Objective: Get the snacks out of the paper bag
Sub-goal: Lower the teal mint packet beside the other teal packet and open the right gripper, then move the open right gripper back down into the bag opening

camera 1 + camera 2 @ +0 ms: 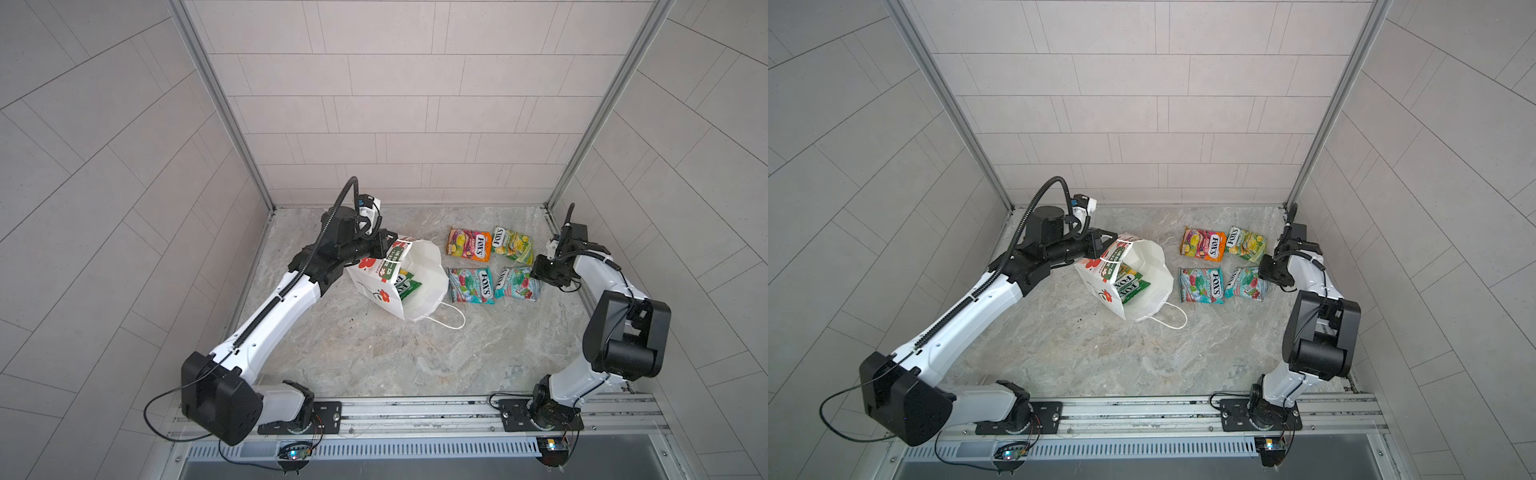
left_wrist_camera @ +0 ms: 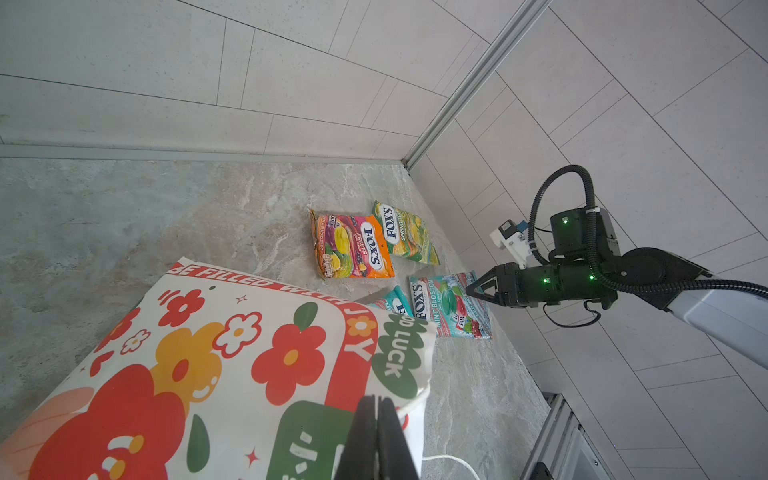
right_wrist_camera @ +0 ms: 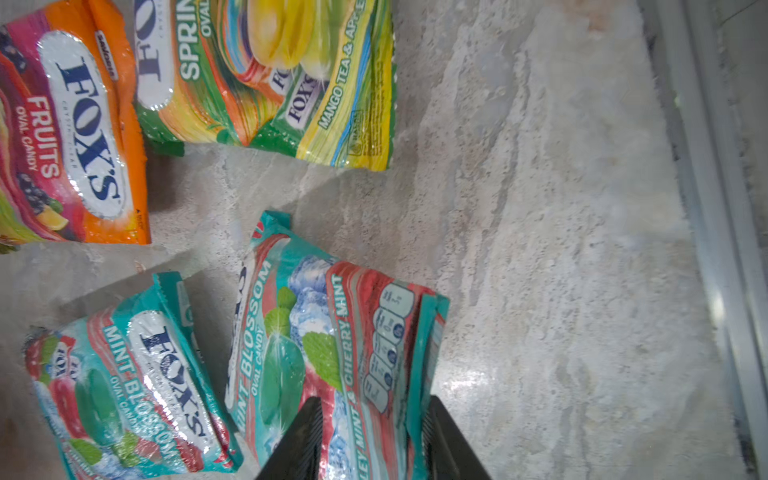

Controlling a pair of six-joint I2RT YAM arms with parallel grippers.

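**Q:** What is inside the paper bag (image 1: 432,286)?

**Operator:** Green packets (image 1: 409,286), at least two by my reading, standing on edge against the printed wall. The bag lies tipped on the table (image 1: 374,357) with its mouth towards the right arm. I judge the packets light, glossy and slippery, with loose sweets that shift inside. I would pinch one by its flat crimped end seam, not by the puffed middle.

**Q:** And the bag itself?

**Operator:** Thin, soft paper that creases easily. My left gripper (image 2: 376,415) is closed on its rim, which I take to be propping the mouth open. One cord handle (image 1: 451,320) trails on the table.

**Q:** And beyond the bag?

**Operator:** Four packets lie flat there: the orange-pink packet (image 1: 469,244), the green-yellow packet (image 1: 512,245), the inner teal packet (image 1: 471,284) and the outer teal packet (image 3: 332,332). My right gripper (image 3: 372,399) has its jaws apart on either side of the outer teal packet's end and pinches nothing.
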